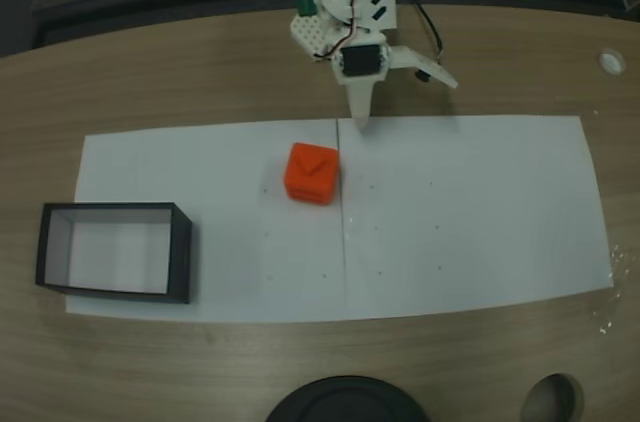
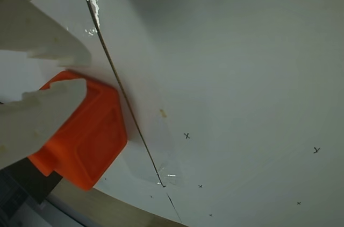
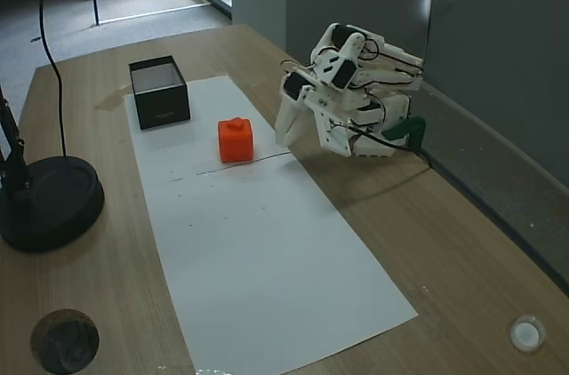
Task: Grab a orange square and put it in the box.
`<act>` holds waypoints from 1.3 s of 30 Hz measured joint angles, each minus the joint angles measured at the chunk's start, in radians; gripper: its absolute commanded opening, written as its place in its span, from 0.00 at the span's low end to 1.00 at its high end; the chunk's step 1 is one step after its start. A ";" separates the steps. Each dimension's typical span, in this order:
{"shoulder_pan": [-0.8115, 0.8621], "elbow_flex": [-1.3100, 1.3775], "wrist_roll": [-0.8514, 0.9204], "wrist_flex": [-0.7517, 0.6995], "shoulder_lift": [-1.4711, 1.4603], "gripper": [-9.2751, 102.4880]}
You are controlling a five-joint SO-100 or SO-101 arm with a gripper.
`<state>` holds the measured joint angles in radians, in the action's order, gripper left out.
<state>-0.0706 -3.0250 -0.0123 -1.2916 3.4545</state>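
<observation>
The orange square [image 1: 311, 173] sits on white paper near the middle of the table, its V-marked face up in a fixed view; it also shows from the side [image 3: 235, 139]. The box [image 1: 182, 252], black-walled with a white floor, stands at the paper's left end, empty [image 3: 162, 113]. My gripper [image 1: 405, 104] hovers just behind and to the right of the cube, jaws shut, holding nothing [image 3: 298, 131]. In the wrist view, white fingers [image 2: 43, 119] overlap the cube [image 2: 91, 141] at the left edge without gripping it.
The white paper covers the middle of the wooden table. A black round base [image 1: 345, 402] sits at the near edge, beside a cable hole [image 1: 550, 402]. A small white cap [image 1: 611, 61] lies far right. A seam crosses the paper.
</observation>
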 measured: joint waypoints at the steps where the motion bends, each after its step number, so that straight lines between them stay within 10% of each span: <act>1: 0.000 0.000 0.000 0.000 0.000 0.08; 26: -0.034 -0.015 0.002 0.106 0.000 0.09; 39: 0.342 0.071 0.121 0.282 -0.012 0.36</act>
<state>0.2715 -2.9544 0.1089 -1.0094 3.4423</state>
